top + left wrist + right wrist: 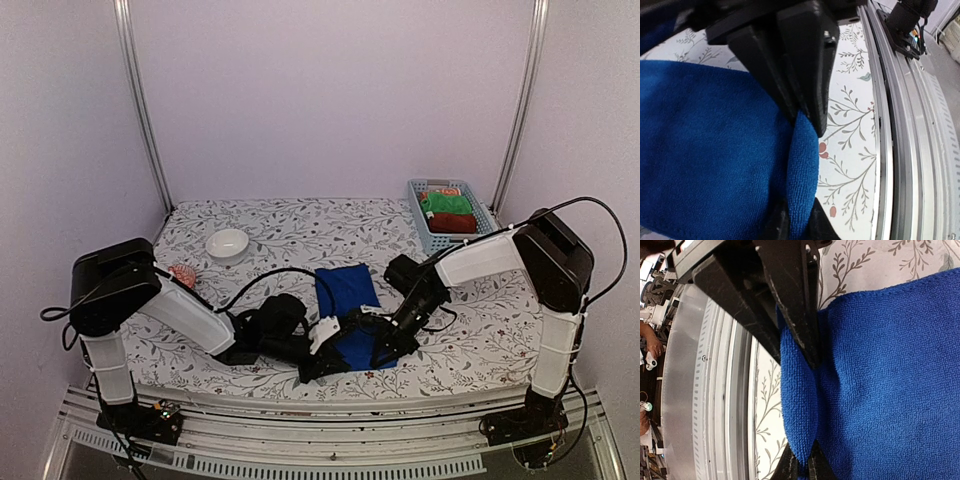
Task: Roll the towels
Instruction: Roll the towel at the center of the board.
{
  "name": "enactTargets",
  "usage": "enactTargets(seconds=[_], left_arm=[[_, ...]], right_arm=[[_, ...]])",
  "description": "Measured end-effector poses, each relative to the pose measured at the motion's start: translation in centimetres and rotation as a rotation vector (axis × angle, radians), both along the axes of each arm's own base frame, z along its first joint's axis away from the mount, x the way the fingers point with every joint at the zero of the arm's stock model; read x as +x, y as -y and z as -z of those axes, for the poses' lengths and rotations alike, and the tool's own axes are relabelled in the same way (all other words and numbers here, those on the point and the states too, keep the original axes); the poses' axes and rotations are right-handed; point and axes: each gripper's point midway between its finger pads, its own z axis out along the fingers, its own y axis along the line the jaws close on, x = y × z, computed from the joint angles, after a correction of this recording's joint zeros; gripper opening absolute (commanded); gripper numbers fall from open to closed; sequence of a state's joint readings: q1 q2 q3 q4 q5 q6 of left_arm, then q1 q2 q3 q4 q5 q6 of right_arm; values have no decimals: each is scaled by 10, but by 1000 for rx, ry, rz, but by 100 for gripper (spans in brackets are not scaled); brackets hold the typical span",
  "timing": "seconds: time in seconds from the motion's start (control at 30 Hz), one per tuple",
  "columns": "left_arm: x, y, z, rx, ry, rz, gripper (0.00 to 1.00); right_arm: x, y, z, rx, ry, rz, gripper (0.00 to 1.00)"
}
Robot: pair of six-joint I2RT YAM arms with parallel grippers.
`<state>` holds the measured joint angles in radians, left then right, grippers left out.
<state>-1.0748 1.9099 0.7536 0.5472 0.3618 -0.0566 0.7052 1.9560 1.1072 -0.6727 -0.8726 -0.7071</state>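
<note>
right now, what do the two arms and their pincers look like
The left arm and right arm share a build: white boxy link covers, bulky black joint housings, thin black cables looping loose alongside. The left pincer and right pincer are matte black, each with two flat fingers tapering to wedge tips.

top: overhead, whole table (300,225) | wrists: close-up, both on blue towel (715,150) (890,365) edge
</note>
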Motion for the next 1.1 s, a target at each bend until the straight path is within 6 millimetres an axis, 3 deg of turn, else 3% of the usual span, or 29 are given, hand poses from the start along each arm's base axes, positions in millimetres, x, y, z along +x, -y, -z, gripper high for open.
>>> enactTargets(seconds=[0.3,0.43,0.67,0.93,1.1], left_arm=[[10,-5,-1,-23,-200,-9,2],[13,-6,12,-16,-312,-3,0],[19,-10,11,-60,-475,-8,1],[23,-15,11,-49,-563,-55,27],[26,-35,1,13,-511,-159,37]], right_arm=[[3,2,2,11,-97,-5,5],[9,1,11,-12,-192,10,5],[16,-1,14,-59,-395,61,5],[19,-4,11,-133,-566,127,4],[20,-4,12,-164,-600,160,4]])
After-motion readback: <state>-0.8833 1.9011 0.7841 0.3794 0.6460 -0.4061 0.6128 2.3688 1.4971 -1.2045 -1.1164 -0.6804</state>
